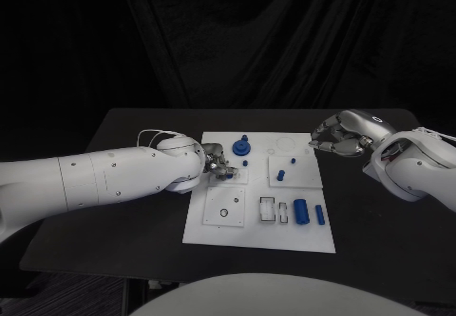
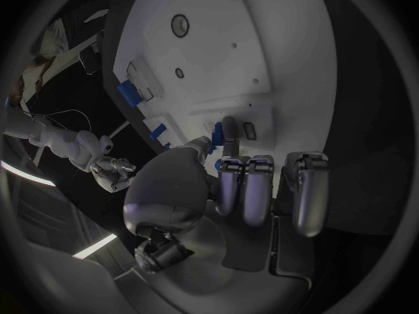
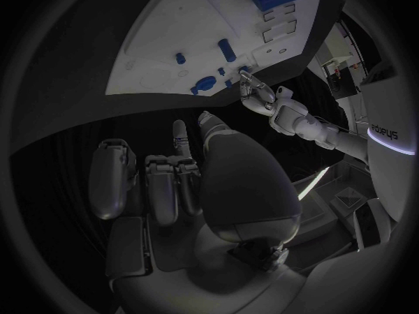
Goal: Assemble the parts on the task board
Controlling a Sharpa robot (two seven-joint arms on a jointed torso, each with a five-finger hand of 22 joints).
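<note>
The left hand (image 1: pixel 215 162) is at the left part of the task board (image 1: pixel 214 234), its fingers (image 2: pixel 229 131) pinching a small blue part (image 2: pixel 217 130) above the board. Judged step: seating this part; next, press it straight down. The right hand (image 1: pixel 340 138) hovers beside the board's far right corner, curled, holding nothing.
</note>
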